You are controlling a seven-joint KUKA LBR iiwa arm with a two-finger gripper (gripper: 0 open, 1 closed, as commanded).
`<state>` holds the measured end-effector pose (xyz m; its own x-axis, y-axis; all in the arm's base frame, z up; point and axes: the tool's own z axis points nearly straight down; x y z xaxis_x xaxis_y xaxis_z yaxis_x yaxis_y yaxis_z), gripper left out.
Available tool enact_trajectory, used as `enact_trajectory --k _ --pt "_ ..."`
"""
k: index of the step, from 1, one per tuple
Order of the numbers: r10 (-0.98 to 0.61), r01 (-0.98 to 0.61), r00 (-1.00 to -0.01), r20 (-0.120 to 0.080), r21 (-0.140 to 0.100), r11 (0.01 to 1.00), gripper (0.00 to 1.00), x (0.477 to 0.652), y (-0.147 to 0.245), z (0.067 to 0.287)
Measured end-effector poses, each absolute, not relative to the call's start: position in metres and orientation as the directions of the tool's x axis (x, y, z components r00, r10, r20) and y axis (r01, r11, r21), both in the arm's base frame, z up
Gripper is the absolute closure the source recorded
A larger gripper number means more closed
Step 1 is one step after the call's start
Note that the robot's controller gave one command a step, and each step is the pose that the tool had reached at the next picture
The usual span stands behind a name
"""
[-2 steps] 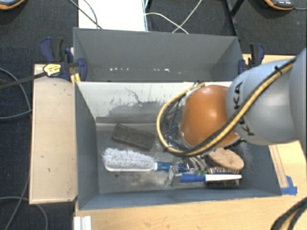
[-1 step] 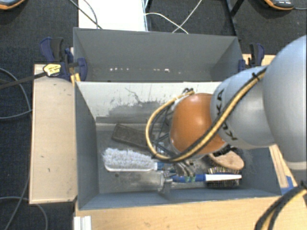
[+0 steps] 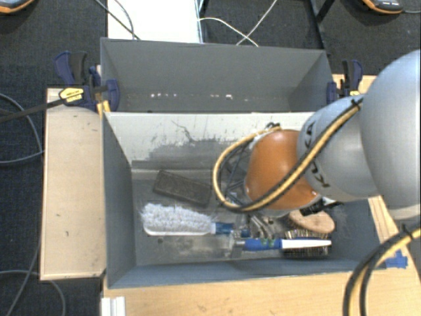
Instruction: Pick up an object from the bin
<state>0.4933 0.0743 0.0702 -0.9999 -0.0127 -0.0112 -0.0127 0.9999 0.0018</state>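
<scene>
Grey arm (image 3: 368, 143) and its orange cover (image 3: 279, 170) hang over the right half of the bin (image 3: 122, 196); whether the gripper (image 3: 256, 229) is apart or together, can't tell. The blue-handled brush (image 3: 283, 244) beneath looks light and stiff, so take the handle.

Even, fairly bright overhead light. The grey arm (image 3: 388, 130) shows a broad pale sheen, the orange cover (image 3: 276, 170) a soft highlight. A row of small glints dots the back wall of the bin (image 3: 197, 78). Shadow pools on its floor under the arm.
</scene>
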Motion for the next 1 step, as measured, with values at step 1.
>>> enact_trajectory --k 1 --pt "0.051 0.051 -0.999 0.0 0.004 0.999 1.0 0.4827 0.1023 0.07"
